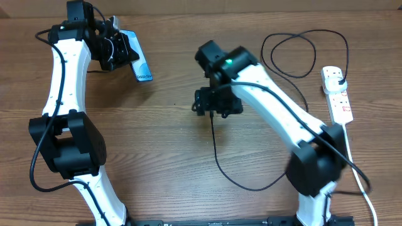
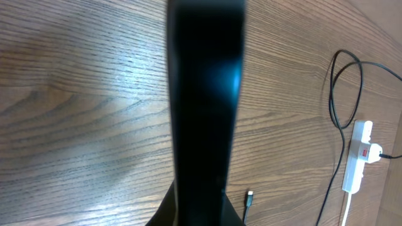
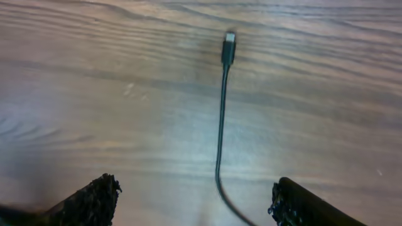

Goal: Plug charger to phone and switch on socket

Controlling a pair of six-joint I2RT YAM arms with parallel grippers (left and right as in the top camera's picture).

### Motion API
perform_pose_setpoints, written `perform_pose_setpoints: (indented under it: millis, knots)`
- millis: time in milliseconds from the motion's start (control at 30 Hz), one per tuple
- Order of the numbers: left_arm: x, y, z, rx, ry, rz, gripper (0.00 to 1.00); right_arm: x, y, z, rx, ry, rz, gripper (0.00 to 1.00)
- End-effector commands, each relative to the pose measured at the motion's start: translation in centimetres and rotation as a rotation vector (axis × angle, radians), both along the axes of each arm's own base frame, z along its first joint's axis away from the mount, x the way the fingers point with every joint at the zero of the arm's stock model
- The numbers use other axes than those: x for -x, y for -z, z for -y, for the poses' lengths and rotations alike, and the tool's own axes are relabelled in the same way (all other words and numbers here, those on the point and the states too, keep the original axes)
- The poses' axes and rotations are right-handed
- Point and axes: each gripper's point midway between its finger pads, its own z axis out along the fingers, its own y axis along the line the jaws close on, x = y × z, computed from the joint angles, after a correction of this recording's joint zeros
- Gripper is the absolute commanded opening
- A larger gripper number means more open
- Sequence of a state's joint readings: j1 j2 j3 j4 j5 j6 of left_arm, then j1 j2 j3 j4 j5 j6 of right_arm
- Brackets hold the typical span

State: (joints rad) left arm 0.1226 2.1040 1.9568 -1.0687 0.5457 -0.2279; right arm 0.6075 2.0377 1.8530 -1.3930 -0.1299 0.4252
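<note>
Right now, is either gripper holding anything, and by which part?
Left gripper holds the phone by the middle of one long side, the rest sticking out. Right gripper is open above the charger tip, holding nothing.

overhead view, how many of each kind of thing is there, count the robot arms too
phone: 1
charger cable: 1
power strip: 1
robot arms: 2 (left arm, right arm)
total: 5
</note>
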Motion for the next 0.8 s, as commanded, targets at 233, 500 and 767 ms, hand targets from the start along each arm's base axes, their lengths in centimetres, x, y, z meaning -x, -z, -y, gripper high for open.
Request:
perform_pose_setpoints:
  millis: [233,500,767]
  knots:
    - [0.1,-1.3,0.1,0.017,0.025,0.033,0.04,-1.0,9.0,0.5,0.139,-0.008,-0.094,0.55]
    - [0.1,-1.4,0.1,0.017,0.024,0.033,0.04,-2.2,10.7,0.5,0.154,0.014,-0.025,0.39]
    - [0.2,-1.3,0.1,0.012,0.036,0.036,0.04,-2.6,10.8,0.4,0.167,0.057,0.004,0.35]
